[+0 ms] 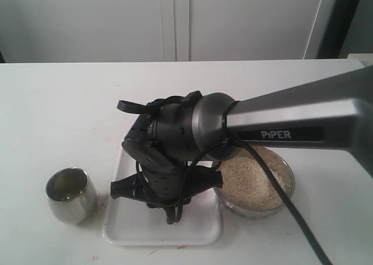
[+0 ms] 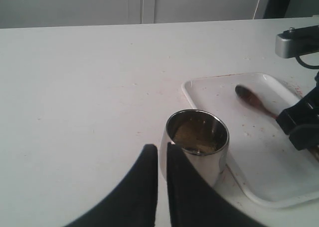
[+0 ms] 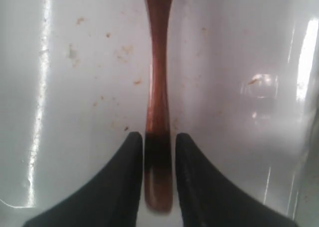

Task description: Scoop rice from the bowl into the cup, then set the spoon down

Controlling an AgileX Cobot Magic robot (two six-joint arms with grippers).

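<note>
Spoon [image 3: 158, 87] down on tray [image 1: 125, 230]
Right gripper [image 3: 158, 137] straddles its handle, likely for release; pinching or slack, cannot tell

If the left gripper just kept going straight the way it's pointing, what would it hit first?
Most likely the back wall. It stands directly ahead of the left gripper, well past the fingertips, with nothing in between. The exact gap is hard to judge from this angle.

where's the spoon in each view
exterior view: hidden beneath the right gripper, over the white tray
left wrist view: spoon lying on the white tray, past the cup
right wrist view: its handle runs between the fingertips
shared landmark: the white tray
</note>
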